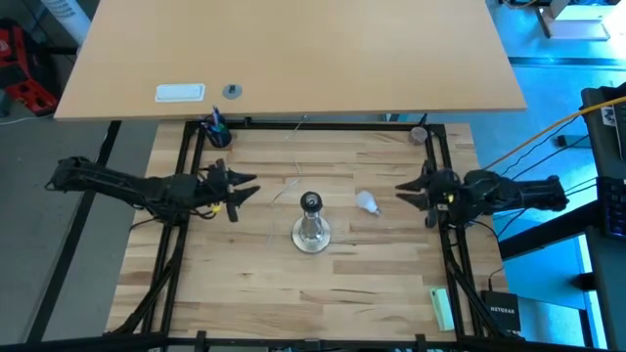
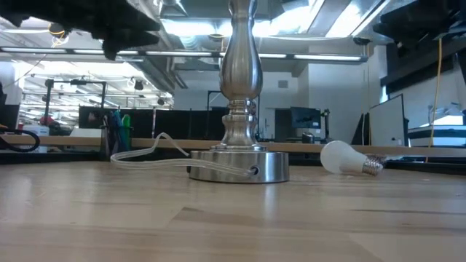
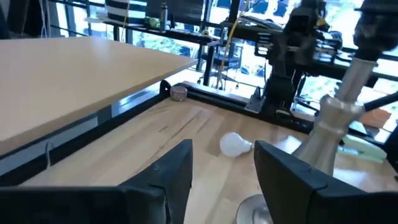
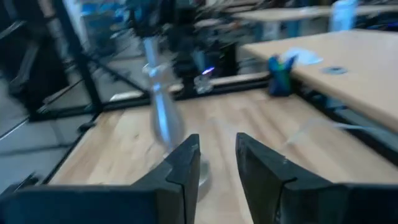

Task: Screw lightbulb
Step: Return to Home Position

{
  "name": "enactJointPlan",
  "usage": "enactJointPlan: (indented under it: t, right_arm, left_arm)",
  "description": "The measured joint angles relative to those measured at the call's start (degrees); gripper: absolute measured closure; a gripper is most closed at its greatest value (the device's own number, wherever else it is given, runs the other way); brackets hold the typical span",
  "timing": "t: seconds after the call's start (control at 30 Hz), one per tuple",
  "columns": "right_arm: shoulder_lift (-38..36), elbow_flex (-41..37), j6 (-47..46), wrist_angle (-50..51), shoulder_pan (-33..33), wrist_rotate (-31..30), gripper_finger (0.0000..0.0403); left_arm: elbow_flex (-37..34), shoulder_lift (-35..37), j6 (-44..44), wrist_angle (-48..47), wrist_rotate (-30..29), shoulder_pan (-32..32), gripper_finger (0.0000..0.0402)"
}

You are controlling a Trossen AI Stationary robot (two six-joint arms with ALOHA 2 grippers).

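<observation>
Lightbulb lies near right pincer, far from left pincer; both gape empty.

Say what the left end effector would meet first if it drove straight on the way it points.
Most likely the lightbulb, which lies right in line with the open left end effector. The lamp stand sits just beside that line and could be brushed first; depth is unclear.
</observation>
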State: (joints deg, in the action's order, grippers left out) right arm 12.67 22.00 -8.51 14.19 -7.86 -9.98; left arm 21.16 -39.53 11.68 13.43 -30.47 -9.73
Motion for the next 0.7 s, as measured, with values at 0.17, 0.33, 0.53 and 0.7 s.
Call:
enactJointPlan:
  t: [0.17,0.33,0.53,0.7]
  right_arm:
    - [-2.7,0.0,-0.1,-0.2,0.0,-2.1,0.0303]
    - [-2.8,0.0,4.0,2.0,0.0,4.2,0.0304]
    - [-3.6,0.0,5.5,4.4,0.0,10.0,0.0304]
    - [-4.4,-0.1,5.5,4.5,0.0,7.6,0.0304]
  left_arm:
    - [-0.8,2.4,2.9,-3.8,0.2,0.3,0.0245]
    - [-1.0,3.7,-4.8,-8.5,6.8,0.4,0.0241]
    - [-4.5,10.5,-8.9,-6.1,13.6,0.4,0.024]
    - [-11.8,19.2,-8.0,-1.9,13.6,0.4,0.024]
